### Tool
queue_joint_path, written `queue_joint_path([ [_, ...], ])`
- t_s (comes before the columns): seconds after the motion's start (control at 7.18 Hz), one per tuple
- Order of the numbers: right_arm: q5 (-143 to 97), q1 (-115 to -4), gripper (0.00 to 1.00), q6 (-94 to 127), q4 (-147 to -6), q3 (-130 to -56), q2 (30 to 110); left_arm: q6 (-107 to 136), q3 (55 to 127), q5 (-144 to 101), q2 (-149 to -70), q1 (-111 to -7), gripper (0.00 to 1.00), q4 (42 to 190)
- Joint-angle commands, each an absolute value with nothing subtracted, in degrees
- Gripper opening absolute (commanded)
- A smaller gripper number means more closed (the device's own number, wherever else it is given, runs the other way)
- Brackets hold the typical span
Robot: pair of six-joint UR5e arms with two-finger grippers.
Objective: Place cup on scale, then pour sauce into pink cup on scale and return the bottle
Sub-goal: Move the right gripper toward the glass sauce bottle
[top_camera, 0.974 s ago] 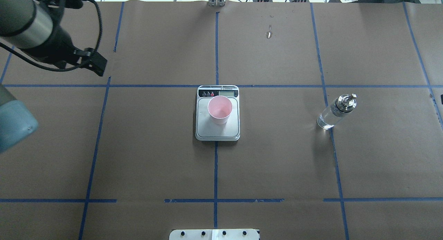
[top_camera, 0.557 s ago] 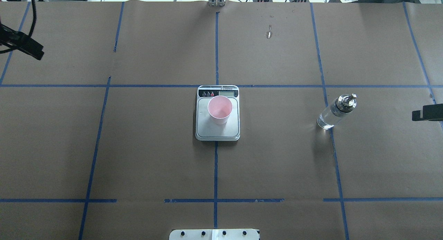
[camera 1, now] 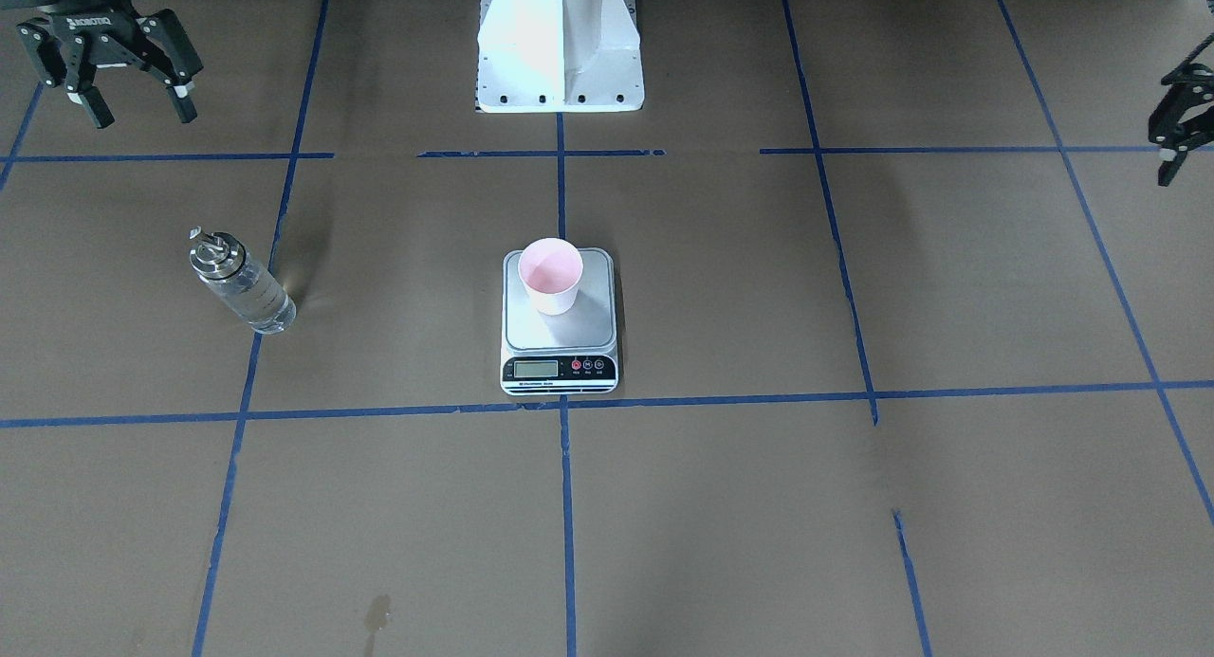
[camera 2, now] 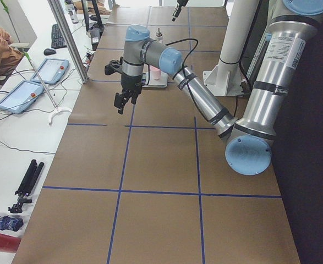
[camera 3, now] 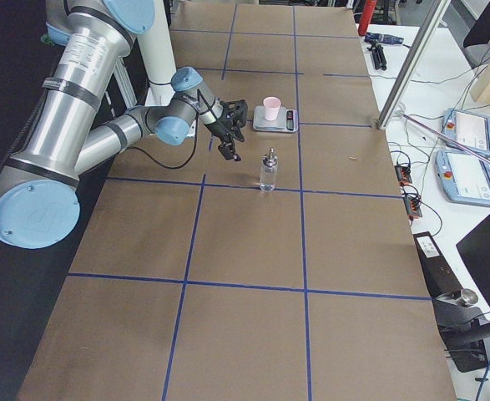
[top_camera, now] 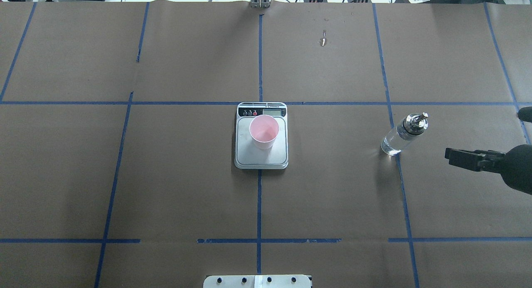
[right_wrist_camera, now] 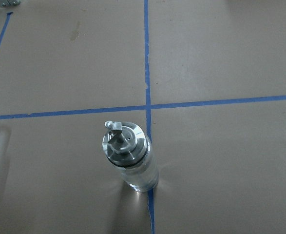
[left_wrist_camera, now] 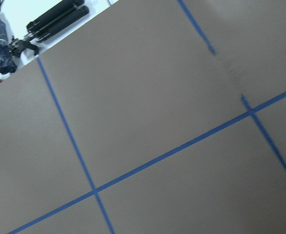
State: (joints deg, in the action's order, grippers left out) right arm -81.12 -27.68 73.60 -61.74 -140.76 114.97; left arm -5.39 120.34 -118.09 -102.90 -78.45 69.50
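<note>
The pink cup (top_camera: 264, 132) stands upright on the silver scale (top_camera: 274, 155) at the table's middle; the front-facing view shows the same cup (camera 1: 550, 276) and scale (camera 1: 560, 330). The clear glass bottle (top_camera: 402, 135) with a metal spout stands upright to the robot's right, and shows in the front-facing view (camera 1: 242, 285) and centred in the right wrist view (right_wrist_camera: 130, 156). My right gripper (camera 1: 139, 115) is open and empty, raised, short of the bottle on the robot's side. My left gripper (camera 1: 1176, 140) is open and empty, raised at the table's far left.
Blue tape lines divide the brown paper table cover. The robot's white base (camera 1: 560, 41) stands behind the scale. A small stain (camera 1: 377, 614) marks the operators' side. Tablets and cables (camera 3: 466, 134) lie beyond the far table edge.
My left arm has drawn back out of the overhead view to the left. My right arm has come in from the right edge toward the bottle. Cup, scale and bottle have not moved.
</note>
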Motion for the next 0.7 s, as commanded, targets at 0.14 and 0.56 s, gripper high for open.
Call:
queue_joint_path([
  [0.14, -63.40, -17.60, 1.00, 75.67, -58.39, -139.14, 114.70, -10.63, 112.26, -117.95, -97.48, -81.12, 1.00, 79.69],
  [0.56, -48.04, -10.22, 1.00, 74.79, -45.12, -128.53, 113.74, -13.60, 111.36, -118.04, -97.38, -81.21, 1.00, 79.98],
])
